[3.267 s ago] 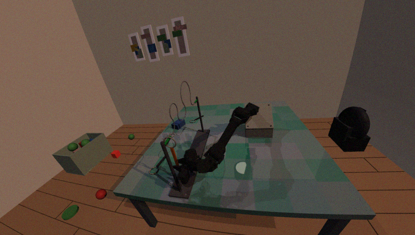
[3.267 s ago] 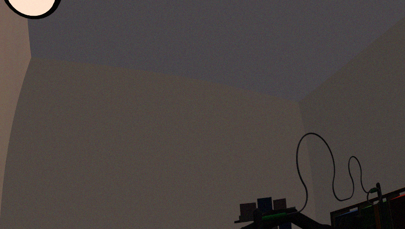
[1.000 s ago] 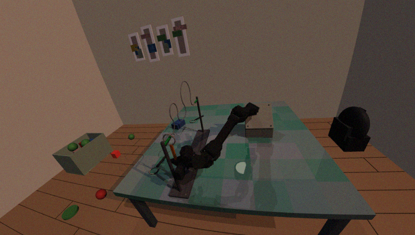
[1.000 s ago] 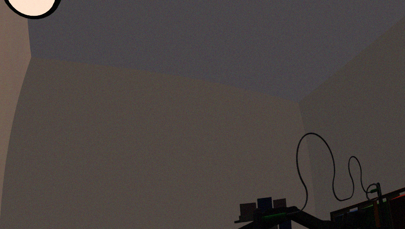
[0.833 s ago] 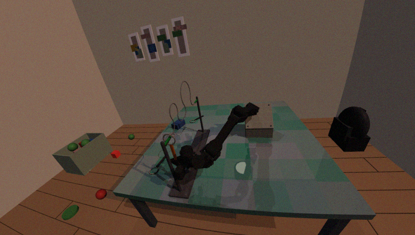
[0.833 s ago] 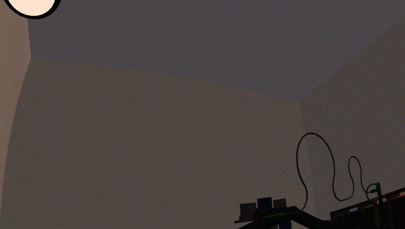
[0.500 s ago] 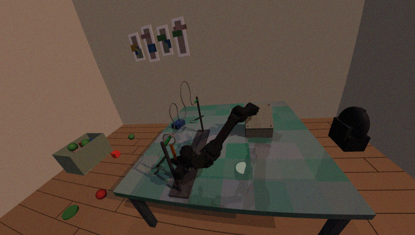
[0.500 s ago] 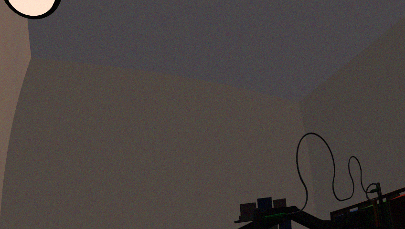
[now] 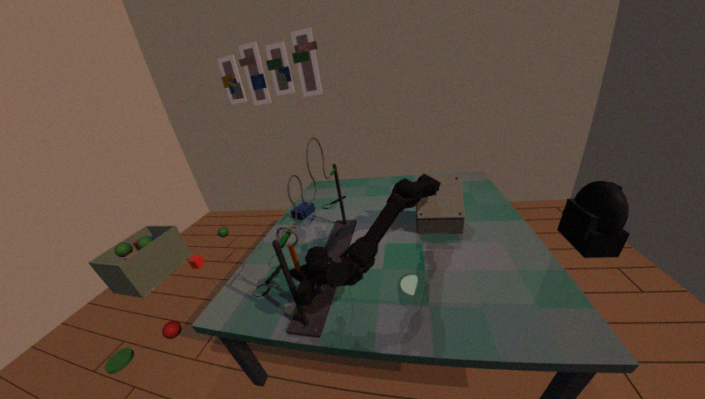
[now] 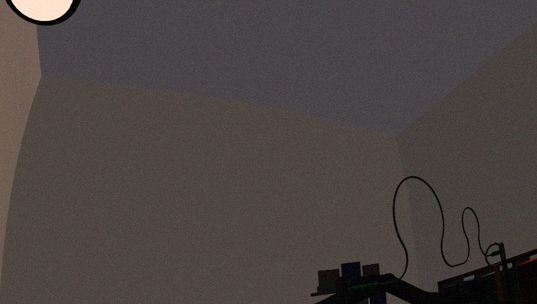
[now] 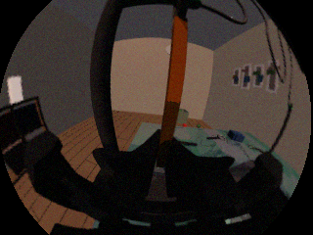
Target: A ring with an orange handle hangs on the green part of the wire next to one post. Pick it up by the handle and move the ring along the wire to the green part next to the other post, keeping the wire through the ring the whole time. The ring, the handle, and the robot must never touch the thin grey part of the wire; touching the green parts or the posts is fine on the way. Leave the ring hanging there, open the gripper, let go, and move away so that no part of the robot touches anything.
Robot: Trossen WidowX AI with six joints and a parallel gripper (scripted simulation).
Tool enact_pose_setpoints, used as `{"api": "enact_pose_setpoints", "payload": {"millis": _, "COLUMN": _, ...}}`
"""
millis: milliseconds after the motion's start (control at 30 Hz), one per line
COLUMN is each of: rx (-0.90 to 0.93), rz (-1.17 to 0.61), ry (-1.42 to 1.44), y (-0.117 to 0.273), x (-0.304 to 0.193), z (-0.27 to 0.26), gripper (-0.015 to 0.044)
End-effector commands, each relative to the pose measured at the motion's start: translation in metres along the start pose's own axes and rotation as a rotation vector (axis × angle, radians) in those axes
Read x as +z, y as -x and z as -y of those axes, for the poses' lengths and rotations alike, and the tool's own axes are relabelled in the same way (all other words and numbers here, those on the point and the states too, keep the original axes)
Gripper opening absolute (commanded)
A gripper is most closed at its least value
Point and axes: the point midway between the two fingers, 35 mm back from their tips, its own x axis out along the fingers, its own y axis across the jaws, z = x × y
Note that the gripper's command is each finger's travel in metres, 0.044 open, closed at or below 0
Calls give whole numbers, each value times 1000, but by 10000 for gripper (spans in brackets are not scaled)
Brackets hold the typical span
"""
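The ring (image 9: 297, 238) (image 10: 486, 256) is around the near green part (image 9: 284, 238) (image 10: 494, 253), beside the near post (image 9: 288, 282) (image 10: 504, 259) (image 11: 102, 73). In the exterior view its top edge shows above the green part. Its orange handle (image 9: 293, 257) (image 10: 498, 282) (image 11: 177, 64) points down. My gripper (image 9: 295, 273) (image 11: 161, 132) is shut on the handle's lower end. The thin grey wire (image 9: 308, 153) (image 10: 394, 207) rises in two loops to the other green part (image 9: 332, 171) (image 10: 363, 287) at the far post (image 9: 339, 192). Whether ring and wire touch is too small to tell.
Two loose rings with dark handles lie on the table. A blue block (image 9: 303, 210) (image 11: 236, 135) lies behind the wire. A grey box (image 9: 440, 225) stands at the table's back right.
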Motion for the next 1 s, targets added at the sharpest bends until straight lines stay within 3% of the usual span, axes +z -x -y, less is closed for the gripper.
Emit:
{"api": "enact_pose_setpoints", "payload": {"millis": 0, "rx": 1, "rz": -7, "ry": 0, "y": 1, "x": 3, "z": 0, "gripper": -150}}
{"api": "enact_pose_setpoints", "payload": {"millis": 800, "rx": 0, "rz": -430, "ry": 10, "y": 56, "x": 14, "z": 26, "gripper": -150}}
{"api": "enact_pose_setpoints", "payload": {"millis": 967, "rx": -3, "rz": -441, "ry": 22, "y": 58, "x": 14, "z": 32, "gripper": -150}}
